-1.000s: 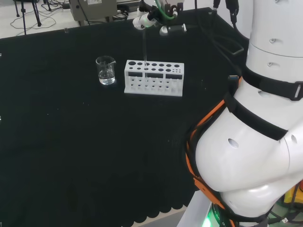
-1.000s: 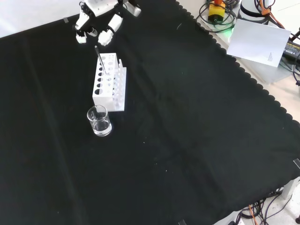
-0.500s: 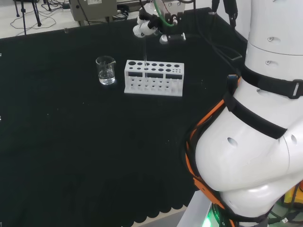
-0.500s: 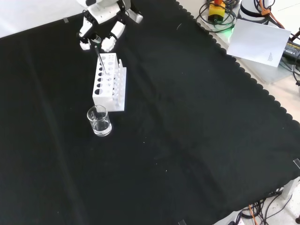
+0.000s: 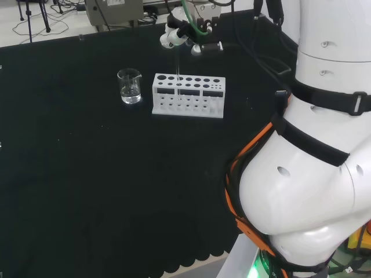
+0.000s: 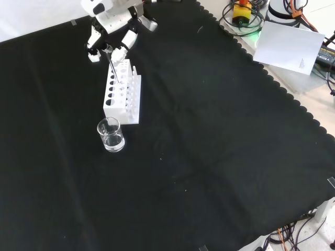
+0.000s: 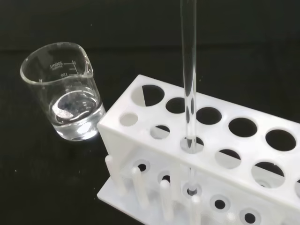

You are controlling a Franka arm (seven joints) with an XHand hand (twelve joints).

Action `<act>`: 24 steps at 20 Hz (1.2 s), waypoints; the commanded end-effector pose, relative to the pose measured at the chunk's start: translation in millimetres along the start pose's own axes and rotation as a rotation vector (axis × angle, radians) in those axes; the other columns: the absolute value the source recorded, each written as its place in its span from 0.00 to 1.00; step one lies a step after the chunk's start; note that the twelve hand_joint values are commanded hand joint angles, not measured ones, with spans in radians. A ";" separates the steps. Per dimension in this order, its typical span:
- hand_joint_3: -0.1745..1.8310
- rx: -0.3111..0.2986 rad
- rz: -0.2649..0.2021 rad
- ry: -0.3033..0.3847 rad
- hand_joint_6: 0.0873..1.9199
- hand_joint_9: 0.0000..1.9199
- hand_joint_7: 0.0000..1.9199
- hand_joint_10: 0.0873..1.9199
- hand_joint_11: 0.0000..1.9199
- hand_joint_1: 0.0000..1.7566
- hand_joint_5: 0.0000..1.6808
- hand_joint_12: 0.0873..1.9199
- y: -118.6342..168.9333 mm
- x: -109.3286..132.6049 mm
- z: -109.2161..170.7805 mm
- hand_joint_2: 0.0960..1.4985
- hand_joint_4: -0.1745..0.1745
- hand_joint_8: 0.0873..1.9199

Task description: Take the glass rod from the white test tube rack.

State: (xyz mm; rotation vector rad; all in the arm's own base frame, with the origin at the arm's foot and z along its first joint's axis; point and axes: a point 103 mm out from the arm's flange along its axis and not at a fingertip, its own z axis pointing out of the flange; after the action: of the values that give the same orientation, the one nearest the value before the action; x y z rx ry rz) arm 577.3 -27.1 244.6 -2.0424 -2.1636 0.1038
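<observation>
Robot hand point(image 6: 111, 31) has its fingers either side of the glass rod's point(image 7: 189, 75) top, not clearly pinching yet; rod stands upright in the white rack point(image 5: 188, 94), ready for a straight lift.

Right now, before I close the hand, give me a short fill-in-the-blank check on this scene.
1. The glass rod stands in a hole of the white ____.
2. Beside the rack stands a clear ____ holding a little liquid.
3. The hand is at the rod's ____ end.
4. The bench is covered with ____ cloth.

Missing words: rack; beaker; top; black
</observation>
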 end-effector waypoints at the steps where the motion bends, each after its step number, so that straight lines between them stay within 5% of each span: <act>1: 0.00 -0.013 -0.008 -0.005 0.49 0.63 0.49 0.54 0.56 0.39 0.29 0.66 -6.3 -11.3 6.3 0.78 0.00 0.58; 10: 0.00 -0.012 -0.013 -0.023 0.51 0.68 0.54 0.54 0.58 0.41 0.34 0.65 0.2 -0.4 9.2 0.78 0.00 0.57; 16: 0.00 -0.042 -0.023 -0.024 0.49 0.74 0.56 0.53 0.63 0.46 0.39 0.64 -11.4 -20.4 14.4 0.77 0.00 0.56; 18: 0.00 -0.027 -0.018 -0.045 0.48 0.76 0.57 0.53 0.64 0.47 0.41 0.64 -3.0 -6.6 12.8 0.77 0.00 0.56; 24: 0.00 -0.103 -0.025 -0.034 0.45 0.81 0.60 0.50 0.70 0.54 0.46 0.62 -13.5 -14.5 9.4 0.76 0.00 0.53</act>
State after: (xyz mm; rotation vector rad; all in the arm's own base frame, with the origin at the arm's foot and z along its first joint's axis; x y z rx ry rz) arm 564.6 -35.7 226.8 -2.0407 -2.2099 0.1056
